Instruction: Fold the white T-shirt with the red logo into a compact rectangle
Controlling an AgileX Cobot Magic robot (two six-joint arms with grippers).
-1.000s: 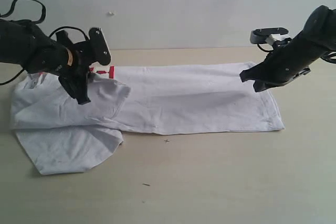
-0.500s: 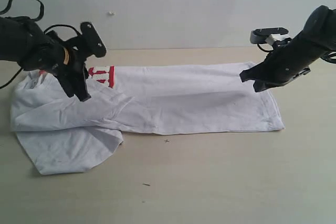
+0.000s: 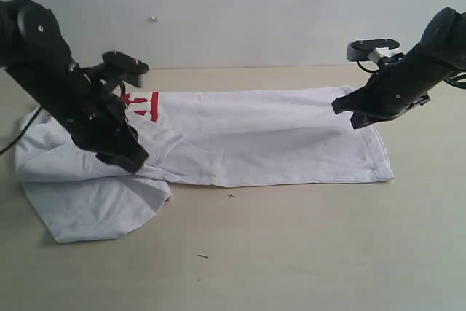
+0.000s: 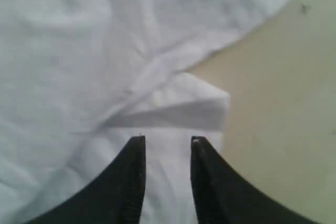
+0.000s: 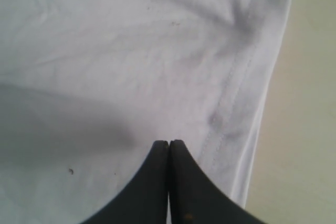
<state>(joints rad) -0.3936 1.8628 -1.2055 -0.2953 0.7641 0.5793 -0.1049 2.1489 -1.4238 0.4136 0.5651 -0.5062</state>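
The white T-shirt (image 3: 269, 140) lies flat along the table, its left part bunched and a sleeve (image 3: 98, 209) spread toward the front. A strip of the red logo (image 3: 144, 105) shows beside the left arm. My left gripper (image 3: 129, 159) hangs low over the shirt's front left fold, open, with only cloth (image 4: 157, 66) under its fingers (image 4: 134, 166). My right gripper (image 3: 346, 113) hovers over the shirt's right end near the hem (image 5: 231, 93), shut with nothing between its fingers (image 5: 181, 171). The collar and neck tag are hidden.
The beige table (image 3: 306, 253) runs bare in front of the shirt, with small dark specks (image 3: 202, 256). A pale wall (image 3: 240, 5) stands right behind the table's back edge. Bare tabletop (image 4: 283, 103) shows beside the sleeve.
My left arm has swung down and forward from above the logo to the shirt's front left fold. More of the logo shows than a second ago. The right arm has stayed still.
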